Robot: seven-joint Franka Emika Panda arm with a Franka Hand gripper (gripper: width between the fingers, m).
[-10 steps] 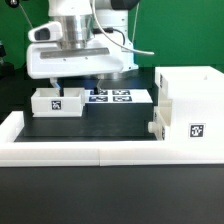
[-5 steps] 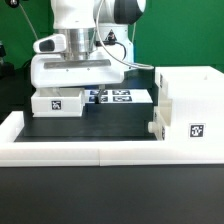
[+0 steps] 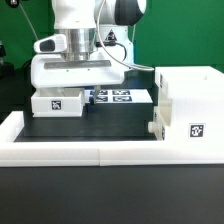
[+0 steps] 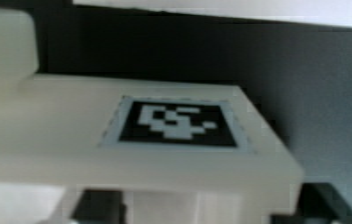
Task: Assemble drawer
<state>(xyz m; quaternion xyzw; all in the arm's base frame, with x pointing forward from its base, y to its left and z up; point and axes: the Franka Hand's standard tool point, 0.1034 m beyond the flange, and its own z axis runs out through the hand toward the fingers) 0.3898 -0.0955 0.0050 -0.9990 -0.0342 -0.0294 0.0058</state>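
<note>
A small white open-top tray (image 3: 58,102) with a black-and-white tag stands on the dark mat at the exterior view's left. My gripper (image 3: 64,92) has come down right over it, and the hand hides its top. In the wrist view the tray's tagged face (image 4: 176,120) fills the picture. My gripper (image 4: 208,208) has its dark fingertips (image 4: 98,206) wide apart, one on each side of the tray's near part, and I see no squeeze. The tall white cabinet shell (image 3: 190,105) stands at the right. A small round white knob juts from its lower left side.
The marker board (image 3: 120,97) lies flat behind the tray, between it and the cabinet. A long low white border wall (image 3: 80,152) runs along the front and up the left side. Dark mat lies between wall and tray.
The arm came down onto the left tray between one second and half a second ago. Since then my gripper has begun to close.
</note>
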